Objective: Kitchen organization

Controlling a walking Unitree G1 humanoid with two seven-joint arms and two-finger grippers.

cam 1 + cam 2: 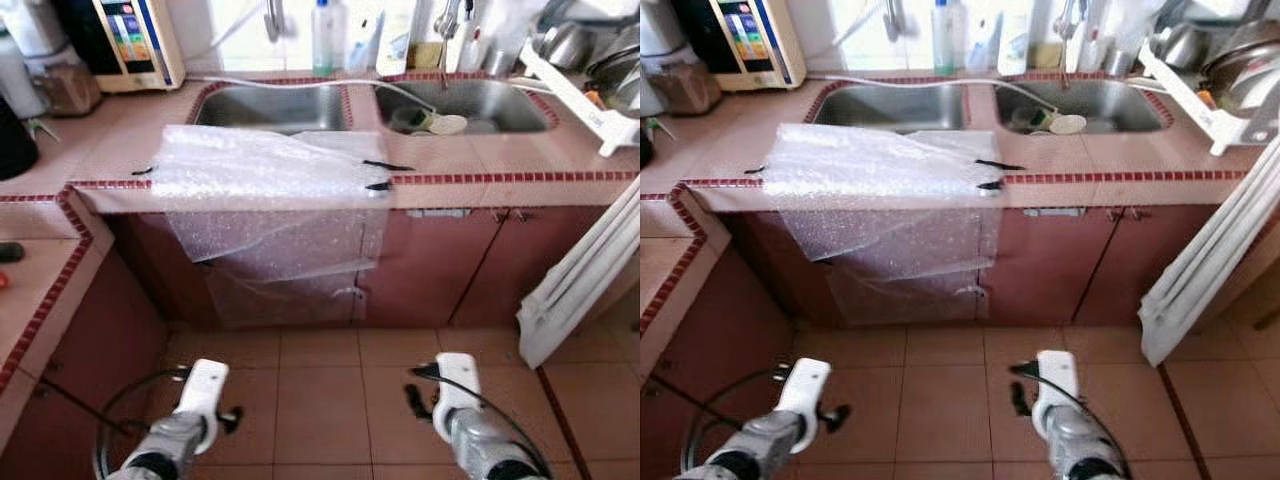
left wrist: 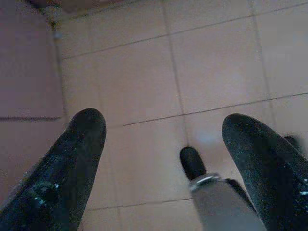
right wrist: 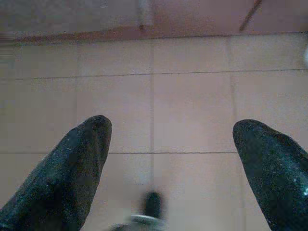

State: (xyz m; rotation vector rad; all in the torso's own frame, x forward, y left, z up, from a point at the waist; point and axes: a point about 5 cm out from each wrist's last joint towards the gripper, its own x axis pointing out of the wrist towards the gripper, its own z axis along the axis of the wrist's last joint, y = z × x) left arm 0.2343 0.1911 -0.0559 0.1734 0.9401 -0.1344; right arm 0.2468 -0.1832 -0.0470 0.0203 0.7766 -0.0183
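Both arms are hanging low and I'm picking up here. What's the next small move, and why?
Probably step toward the counter. Both the left gripper and right gripper are open, empty, down over the floor tiles, well short of the bubble wrap draped over the counter edge.

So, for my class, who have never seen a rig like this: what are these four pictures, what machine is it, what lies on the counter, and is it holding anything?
A walking humanoid robot stands in a kitchen. Two pictures come from the two eyes of its head camera, looking down at a tiled counter with a double sink. A bubble wrap sheet lies on the counter and hangs down over the cabinet front. A dish rack stands at the right.

The other two come from cameras on the wrists, looking along the black fingers at the floor. The left pincer and right pincer are both open and hold nothing, low over the floor.
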